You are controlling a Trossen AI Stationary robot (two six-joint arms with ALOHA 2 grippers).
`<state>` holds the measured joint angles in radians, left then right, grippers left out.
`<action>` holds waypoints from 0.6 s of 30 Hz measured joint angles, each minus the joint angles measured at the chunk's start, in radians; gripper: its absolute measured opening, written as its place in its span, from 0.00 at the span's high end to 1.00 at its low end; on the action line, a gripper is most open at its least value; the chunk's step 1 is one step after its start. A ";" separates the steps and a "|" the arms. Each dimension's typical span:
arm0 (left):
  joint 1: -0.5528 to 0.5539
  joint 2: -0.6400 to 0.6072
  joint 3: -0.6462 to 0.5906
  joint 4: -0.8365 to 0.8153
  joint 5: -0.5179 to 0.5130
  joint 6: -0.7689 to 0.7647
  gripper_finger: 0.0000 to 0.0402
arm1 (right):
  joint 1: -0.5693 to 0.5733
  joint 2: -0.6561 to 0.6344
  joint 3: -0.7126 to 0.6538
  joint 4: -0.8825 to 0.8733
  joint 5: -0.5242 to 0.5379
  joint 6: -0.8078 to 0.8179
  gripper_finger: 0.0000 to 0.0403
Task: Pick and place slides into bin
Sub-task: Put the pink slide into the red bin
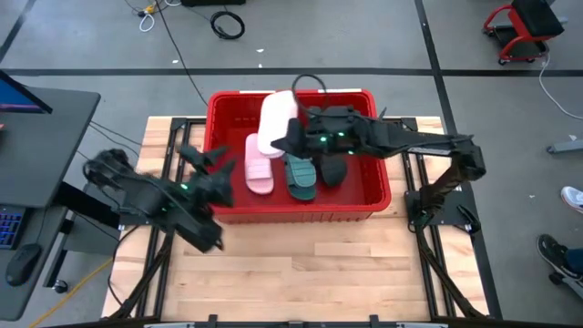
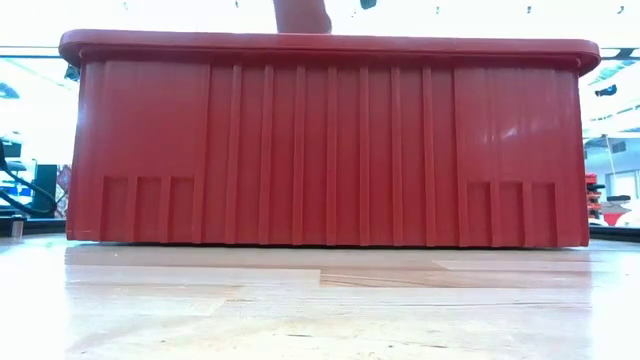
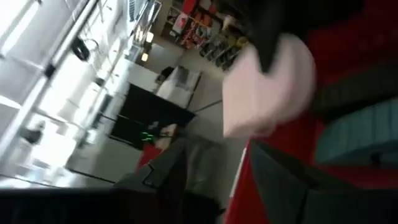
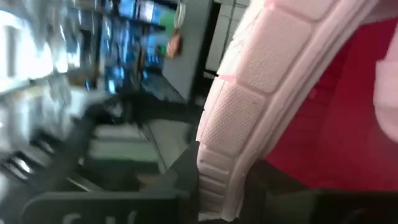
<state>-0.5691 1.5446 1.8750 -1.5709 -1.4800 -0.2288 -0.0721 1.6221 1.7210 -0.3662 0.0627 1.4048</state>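
High view: my right gripper (image 1: 293,137) is over the red bin (image 1: 378,196), clamped on a pale pink slide (image 1: 276,120) that hangs above the bin's far-left part. Right wrist view confirms it: the slide's textured sole edge (image 4: 249,106) sits pinched between my fingers, red bin wall behind. Three more slides lie on the bin floor side by side: a pink one (image 1: 258,164), a teal one (image 1: 301,177), a black one (image 1: 332,169). My left gripper (image 1: 221,162) hangs at the bin's left rim with its fingers apart and nothing between them. Left wrist view shows the held pink slide (image 3: 270,87) ahead and a teal slide (image 3: 357,134) in the bin. Low view shows the bin's ribbed front wall (image 2: 330,150) on the wooden table (image 2: 320,310) and part of the held slide above the rim.
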 joint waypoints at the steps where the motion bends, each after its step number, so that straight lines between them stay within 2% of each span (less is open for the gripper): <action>1: -0.005 -0.025 0.000 0.002 0.004 -0.026 0.56 | -0.006 0.017 0.000 0.013 -0.026 -0.042 0.83; 8: -0.013 -0.223 -0.001 0.001 0.090 -0.217 0.59 | -0.039 0.152 0.000 0.076 -0.272 -0.221 0.83; 12: -0.014 -0.297 -0.001 0.002 0.113 -0.253 0.61 | -0.045 0.240 -0.001 0.096 -0.307 -0.279 0.83; 18: -0.012 -0.355 -0.001 0.002 0.131 -0.230 0.64 | -0.062 0.332 -0.001 0.102 -0.277 -0.286 0.83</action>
<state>-0.5816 1.1898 1.8736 -1.5688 -1.3495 -0.4592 -0.1340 1.9543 1.7199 -0.2639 -0.2145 1.1186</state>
